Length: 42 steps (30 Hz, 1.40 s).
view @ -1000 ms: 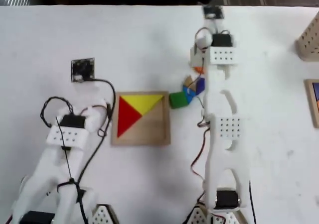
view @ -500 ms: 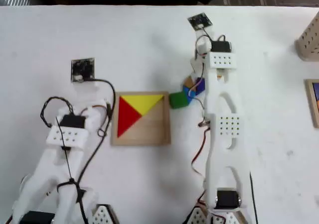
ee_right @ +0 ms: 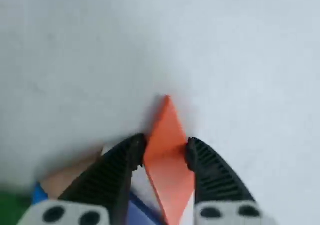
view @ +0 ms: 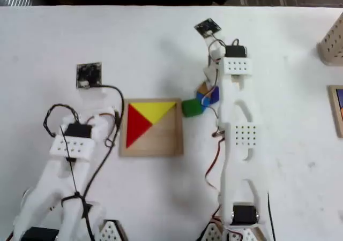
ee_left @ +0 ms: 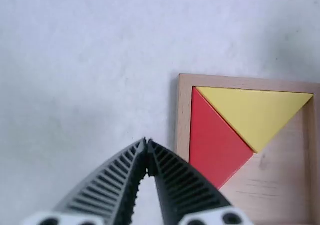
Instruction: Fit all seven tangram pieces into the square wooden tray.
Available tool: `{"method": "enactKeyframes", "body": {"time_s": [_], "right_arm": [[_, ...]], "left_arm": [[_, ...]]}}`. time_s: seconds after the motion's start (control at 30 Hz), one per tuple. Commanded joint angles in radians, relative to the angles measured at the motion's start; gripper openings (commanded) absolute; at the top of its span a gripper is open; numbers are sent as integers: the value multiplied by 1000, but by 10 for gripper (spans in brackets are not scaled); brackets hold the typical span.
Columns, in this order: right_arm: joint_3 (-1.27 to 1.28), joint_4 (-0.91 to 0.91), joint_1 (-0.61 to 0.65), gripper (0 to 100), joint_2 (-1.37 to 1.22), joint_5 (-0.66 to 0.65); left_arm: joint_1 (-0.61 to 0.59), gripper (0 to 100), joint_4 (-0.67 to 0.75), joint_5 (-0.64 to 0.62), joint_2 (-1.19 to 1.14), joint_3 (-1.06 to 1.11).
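Observation:
The square wooden tray (view: 151, 152) lies mid-table with a yellow triangle (view: 153, 111) and a red triangle (view: 136, 126) fitted in it. The same tray (ee_left: 184, 110), yellow triangle (ee_left: 255, 112) and red triangle (ee_left: 212, 145) appear in the left wrist view. Just right of the tray, a green piece (view: 192, 107), a blue piece (view: 213, 95) and a tan piece (view: 202, 86) are clustered. My right gripper (ee_right: 165, 141) is shut on an orange piece (ee_right: 167, 117) held on edge at the cluster's far side. My left gripper (ee_left: 146, 144) is shut with nothing in it, beside the tray's left rim.
A perforated wooden block (view: 332, 43) and another framed board (view: 336, 110) sit at the table's right edge. The right arm (view: 238, 139) stretches along the table right of the tray. The left arm (view: 69, 144) and its cables lie left of the tray.
The right arm's wrist has turned, swinging its camera module leftward. The orange piece, seen under the wrist a second ago, is now covered in the high view. The left arm has not moved.

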<state>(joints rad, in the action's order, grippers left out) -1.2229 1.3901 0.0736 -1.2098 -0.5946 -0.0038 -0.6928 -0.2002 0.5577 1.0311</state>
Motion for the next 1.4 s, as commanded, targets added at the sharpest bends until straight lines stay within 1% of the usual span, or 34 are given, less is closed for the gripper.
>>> {"method": "enactKeyframes", "body": {"time_s": [0.0, 0.17, 0.33, 0.63, 0.73, 0.83, 0.9, 1.03, 1.1, 1.27, 1.37], "right_arm": [[-3, 30, 10, 14, 33, -6], [-3, 91, 2, 18, 117, -3], [-3, 188, -2, 18, 193, 51], [-2, 315, -15, 18, 262, 52], [8, 323, -8, 18, 259, 80], [0, 321, -5, 21, 248, 54], [8, 321, -4, 57, 240, 43], [37, 323, 7, 159, 200, 63], [44, 323, 7, 177, 173, 63], [40, 323, 5, 127, 70, 54], [17, 325, 10, 109, 53, 31]], "left_arm": [[1, 23, 14, 12, -1, -9], [1, 23, 14, 12, -1, -9], [1, 23, 14, 12, -1, -9], [1, 23, 14, 12, -1, -9], [1, 23, 14, 12, -1, -9], [1, 23, 14, 12, -1, -9], [1, 23, 14, 12, -1, -9], [-1, 23, 14, 12, -1, -9], [-1, 23, 14, 12, -1, -9], [-1, 23, 14, 12, -1, -9], [-1, 23, 14, 12, -1, -9]]}}
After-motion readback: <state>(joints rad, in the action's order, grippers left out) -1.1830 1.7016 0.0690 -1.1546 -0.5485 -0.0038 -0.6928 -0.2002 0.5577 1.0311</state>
